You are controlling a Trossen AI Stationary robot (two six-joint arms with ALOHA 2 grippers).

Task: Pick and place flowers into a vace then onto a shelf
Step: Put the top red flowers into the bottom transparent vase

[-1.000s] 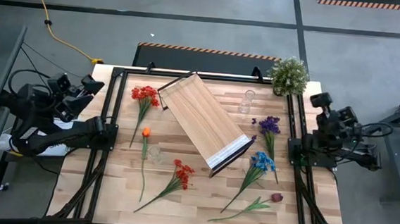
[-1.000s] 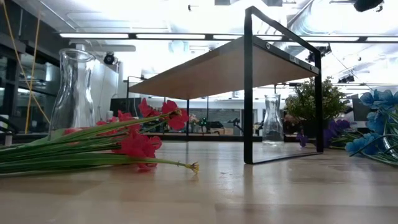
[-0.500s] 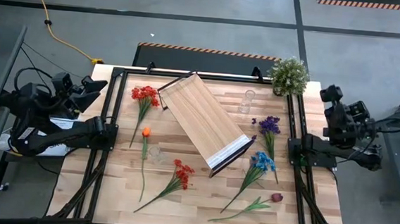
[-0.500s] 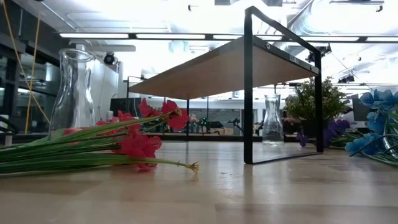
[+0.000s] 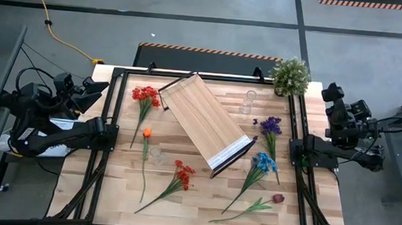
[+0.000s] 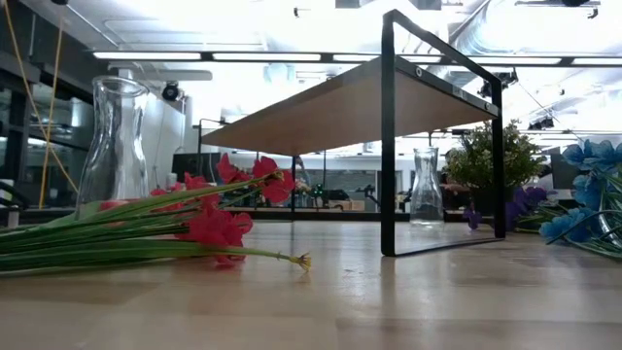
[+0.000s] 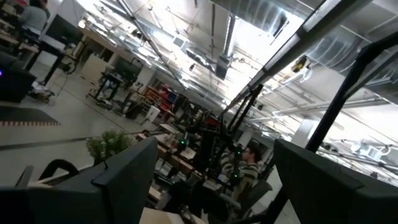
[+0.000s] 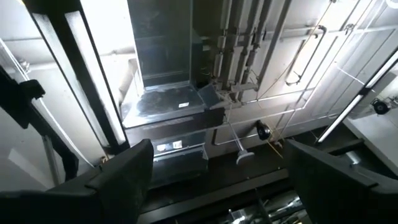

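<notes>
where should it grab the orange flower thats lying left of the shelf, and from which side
Probably mid-stem, from straight above. The orange flower lies flat on the table, its thin green stem running toward the near edge, with bare wood on both sides. Fingers should straddle the stem crosswise, below the bloom, so the petals aren't crushed. The open left hand, parked at the table's left edge, is the nearer one.

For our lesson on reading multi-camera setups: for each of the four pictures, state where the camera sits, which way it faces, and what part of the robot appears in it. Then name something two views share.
High view: above the table, looking straight down; both arms show, left gripper and right gripper off the table's sides.
Low view: at table-top height, looking level under the shelf; no arm shows.
Left wrist view: on the left arm, tilted up at the ceiling; open fingers.
Right wrist view: on the right arm, facing ceiling ducts; open fingers.
Shared: high and low views both show the shelf.
</notes>
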